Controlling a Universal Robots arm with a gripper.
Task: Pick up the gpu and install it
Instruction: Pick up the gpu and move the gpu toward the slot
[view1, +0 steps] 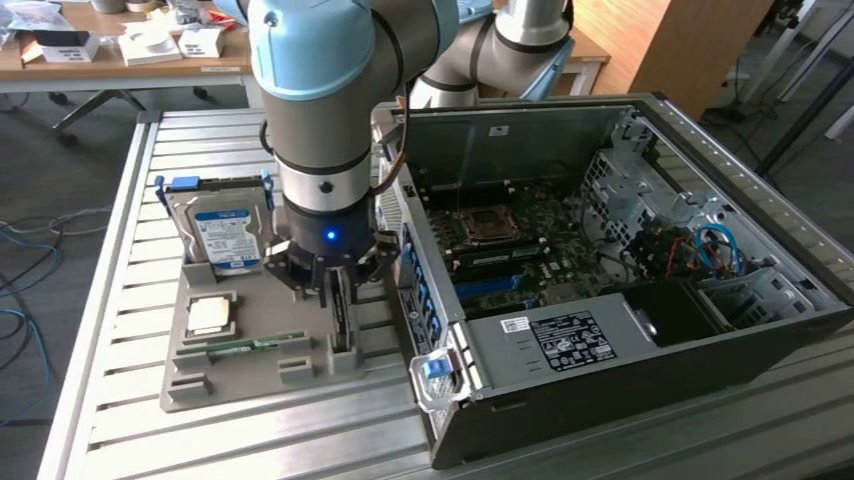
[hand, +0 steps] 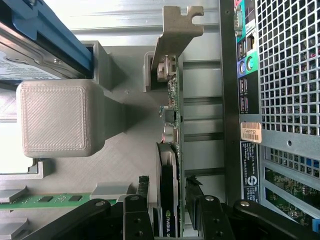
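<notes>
Gripper (hand: 167, 184) straddles gpu (hand: 170, 120), apparently not touching; computer case (hand: 285, 75) close beside.

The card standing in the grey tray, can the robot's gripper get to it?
Probably yes. The open gripper sits right over the card, one finger on each side of its thin edge, and nothing lies between them. The computer case beside it stands apart.

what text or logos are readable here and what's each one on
"NVIDIA": on the edge of the gpu, seen in the wrist view.
Orange sticker on the computer case: a short code, not clear enough to quote.
Blue label on the hard drive: print too small to read.
Power supply label: black and white, print too small to read.
</notes>
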